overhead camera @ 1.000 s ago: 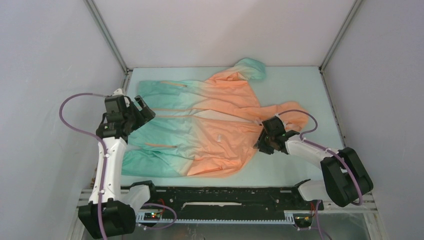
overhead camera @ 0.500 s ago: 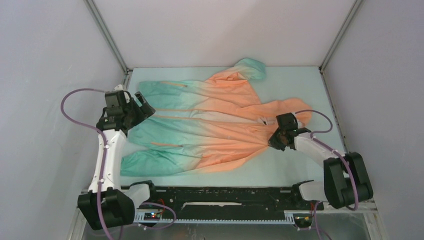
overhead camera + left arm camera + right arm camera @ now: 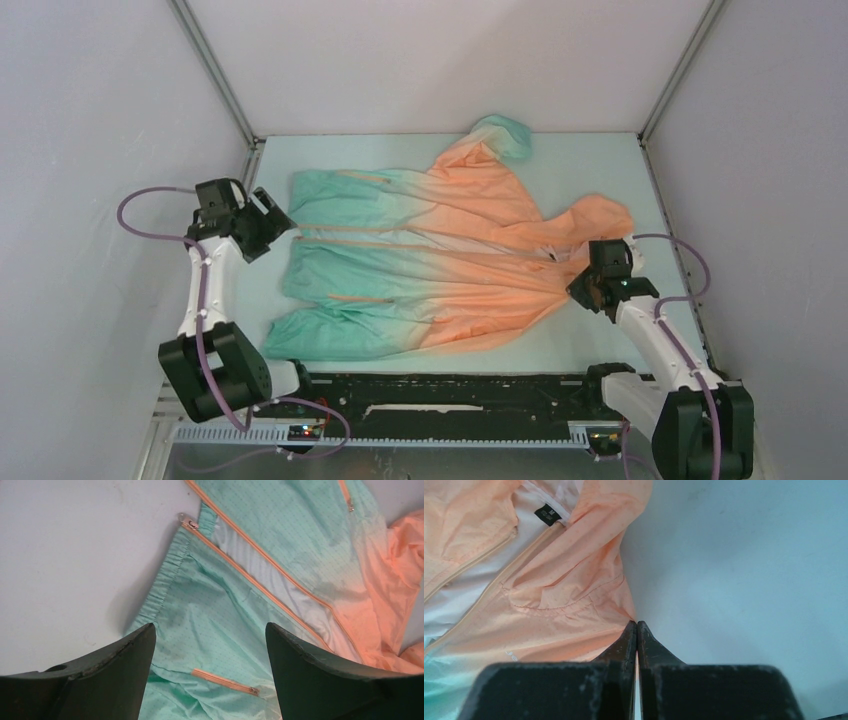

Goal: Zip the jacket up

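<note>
As spread across the middle of the counter (image 3: 590, 170), hem to the left and hood to the right, found the jacket (image 3: 430, 260) with its front zip open. Judged it thin, light, limp and slippery; likely to bunch unless kept taut. Recommended taking hold at the zip slider (image 3: 187, 521) by the hem, with the hem corner pinned beside it. Recorded the left tool (image 3: 210, 630) spread wide above the teal hem, gripping nothing. Recorded the right tool (image 3: 637, 625) pinched together on the orange edge at the hood end. Against a second ago, noted the jacket drawn rightward and flatter, the right arm pulled back toward the right edge, the left arm shifted slightly leftward.
</note>
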